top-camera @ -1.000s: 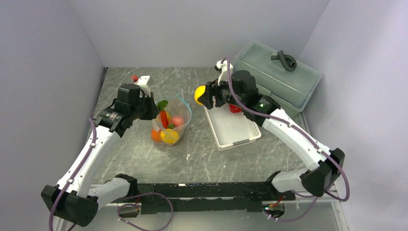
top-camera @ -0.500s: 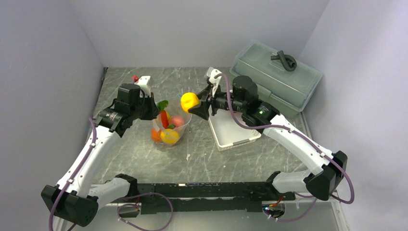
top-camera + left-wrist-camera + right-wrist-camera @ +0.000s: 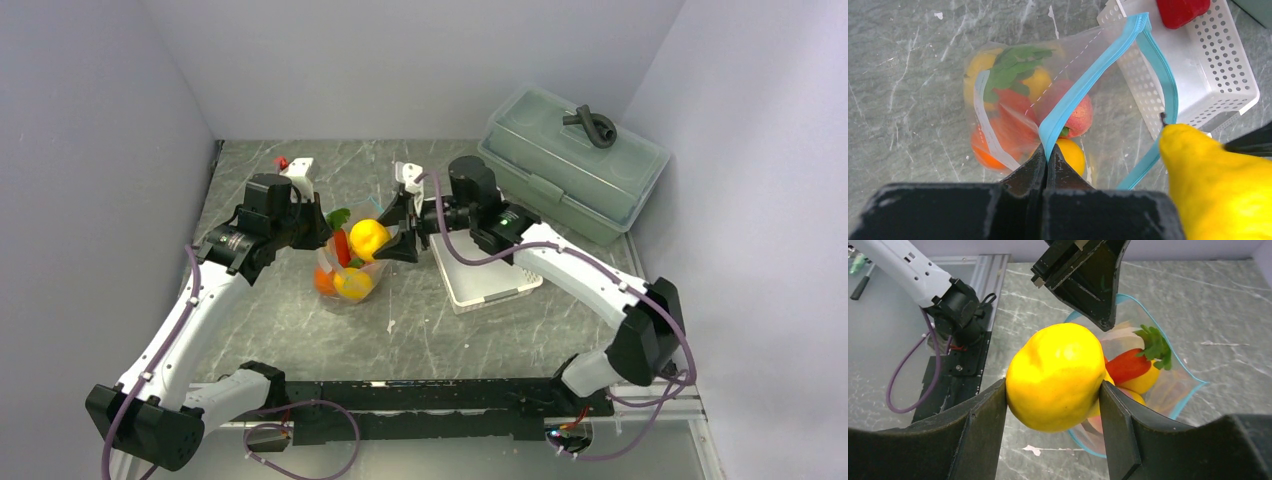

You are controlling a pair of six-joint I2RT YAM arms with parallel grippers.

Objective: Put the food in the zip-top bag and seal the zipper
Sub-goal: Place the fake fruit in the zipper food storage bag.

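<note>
Above grey marble [image 3: 300, 330], right end effector [image 3: 1053, 390] clamps a yellow bell pepper; left end effector [image 3: 1046, 161] pinches the zipper [image 3: 1095, 75].

Left tool [image 3: 1046, 164] is pinched tight; right tool [image 3: 1053, 390] grips with jaws apart.

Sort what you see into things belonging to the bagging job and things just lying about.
Job: zip-top bag, teal zipper in left gripper, yellow bell pepper in right gripper, bagged carrot, red pepper.
Lying about: white slotted basket, grey-green lidded box, black loop on its lid.
</note>
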